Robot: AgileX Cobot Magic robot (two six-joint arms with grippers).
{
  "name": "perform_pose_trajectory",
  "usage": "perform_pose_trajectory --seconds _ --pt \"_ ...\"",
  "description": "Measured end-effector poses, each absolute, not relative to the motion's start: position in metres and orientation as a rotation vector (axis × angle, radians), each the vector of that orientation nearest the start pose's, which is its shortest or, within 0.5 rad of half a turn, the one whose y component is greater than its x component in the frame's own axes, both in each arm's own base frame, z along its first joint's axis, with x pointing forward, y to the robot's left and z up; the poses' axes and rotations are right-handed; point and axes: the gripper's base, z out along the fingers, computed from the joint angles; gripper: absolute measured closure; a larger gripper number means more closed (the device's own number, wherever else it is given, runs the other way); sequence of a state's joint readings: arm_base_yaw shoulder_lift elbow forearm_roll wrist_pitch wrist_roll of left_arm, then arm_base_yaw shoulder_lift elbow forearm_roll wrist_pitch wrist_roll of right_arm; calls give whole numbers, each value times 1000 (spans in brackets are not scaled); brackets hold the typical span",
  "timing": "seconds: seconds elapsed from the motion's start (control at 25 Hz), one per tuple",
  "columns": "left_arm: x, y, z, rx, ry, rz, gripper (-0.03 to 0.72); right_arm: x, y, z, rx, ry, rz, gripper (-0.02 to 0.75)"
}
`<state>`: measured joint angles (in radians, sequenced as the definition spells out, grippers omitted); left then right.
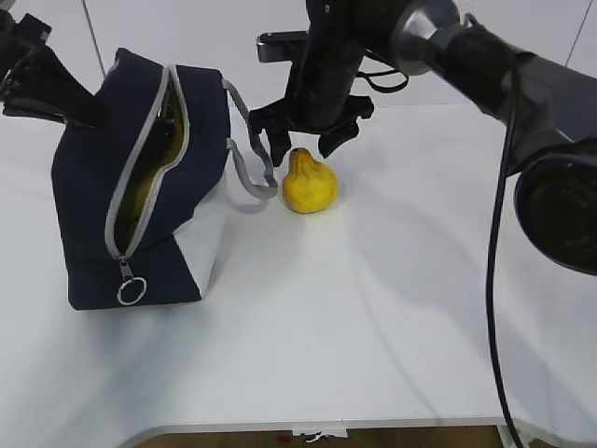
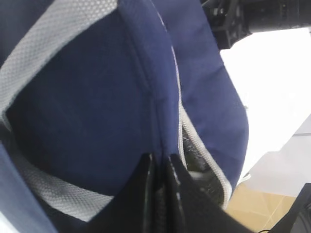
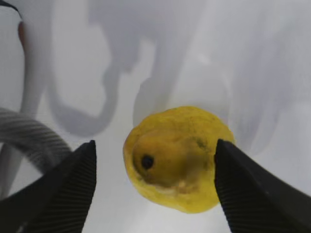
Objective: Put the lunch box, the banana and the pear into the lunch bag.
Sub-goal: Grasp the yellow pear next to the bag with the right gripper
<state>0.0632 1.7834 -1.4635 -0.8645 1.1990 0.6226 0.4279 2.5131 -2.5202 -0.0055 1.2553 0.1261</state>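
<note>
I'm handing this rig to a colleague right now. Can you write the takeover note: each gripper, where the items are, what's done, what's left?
Left gripper: shut on the lunch bag's navy fabric at its top edge, holding the bag.
Right gripper: open, above the pear, one finger on either side, not touching it.
Pear: upright on the table beside the bag's grey handle.
Bag: unzipped, something yellow inside, probably the banana. Lunch box not visible; cannot confirm it is inside.
Left: close on the pear, lift it into the bag.
</note>
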Motion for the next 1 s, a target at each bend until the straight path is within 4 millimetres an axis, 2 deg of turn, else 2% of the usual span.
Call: perform_pose_trajectory --seconds 0.2,0.32,0.56,0.76,1.0 --pt "369 -40 292 375 2550 -974 676 490 222 204 -418 2737 133 169" --pt "369 -40 292 376 2551 -972 676 490 222 204 -418 2736 131 172" --pt "369 -40 292 376 2551 -972 676 490 221 204 -417 2733 117 225" --pt "369 -40 292 376 2551 -972 676 491 221 204 -419 2730 103 295" --pt "369 -40 292 377 2552 -970 676 492 221 213 -410 2697 115 429"
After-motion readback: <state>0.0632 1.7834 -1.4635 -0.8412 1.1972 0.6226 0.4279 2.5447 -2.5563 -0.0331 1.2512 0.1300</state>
